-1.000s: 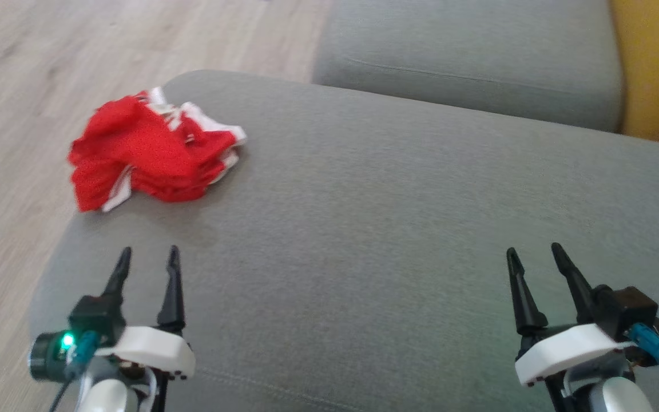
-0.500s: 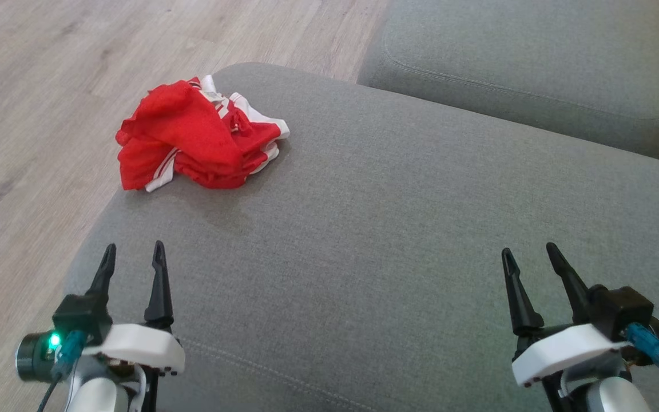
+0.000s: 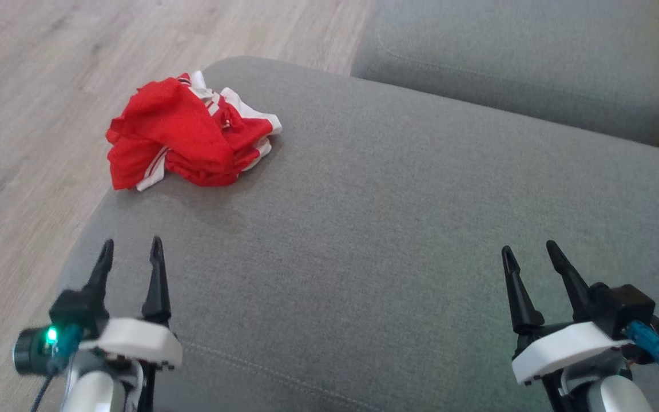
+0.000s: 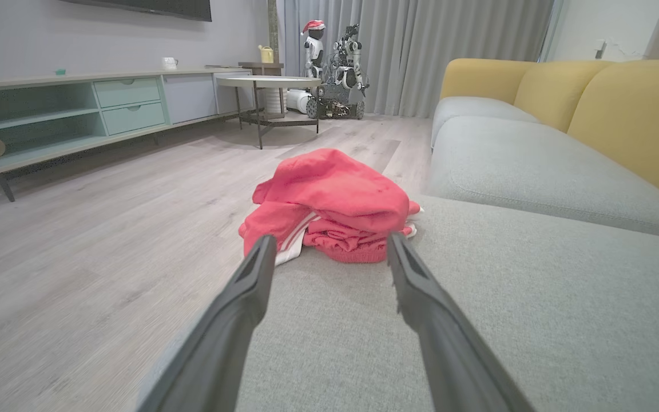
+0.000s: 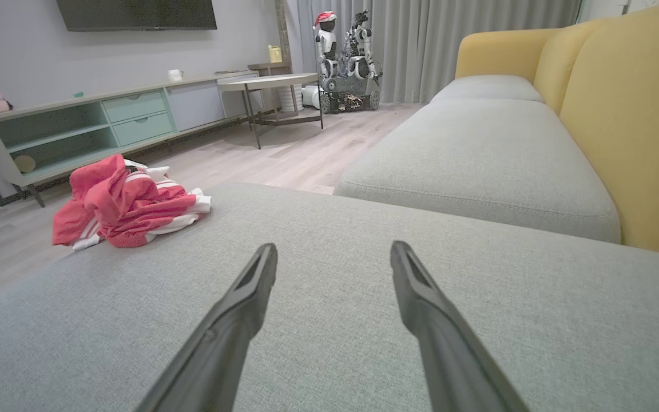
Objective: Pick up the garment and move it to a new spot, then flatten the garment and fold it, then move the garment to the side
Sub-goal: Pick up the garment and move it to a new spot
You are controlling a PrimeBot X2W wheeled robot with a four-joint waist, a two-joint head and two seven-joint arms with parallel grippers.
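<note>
Red with white stripes, the crumpled garment [image 3: 189, 137] lay at the far left corner of the grey cushion [image 3: 398, 229], straight ahead of the left gripper [image 3: 131, 241], which, like the right gripper [image 3: 528, 246], stood wide open and empty, apparently lined up for the first pick.

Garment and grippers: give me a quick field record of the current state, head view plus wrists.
garment: red with white stripes, crumpled heap
location: far-left corner of the grey sofa cushion, at its edge
left gripper: open, empty, pointing at the garment, short of it
right gripper: open, empty, over bare cushion
contact: none
task stage: pickup not yet begun
</note>
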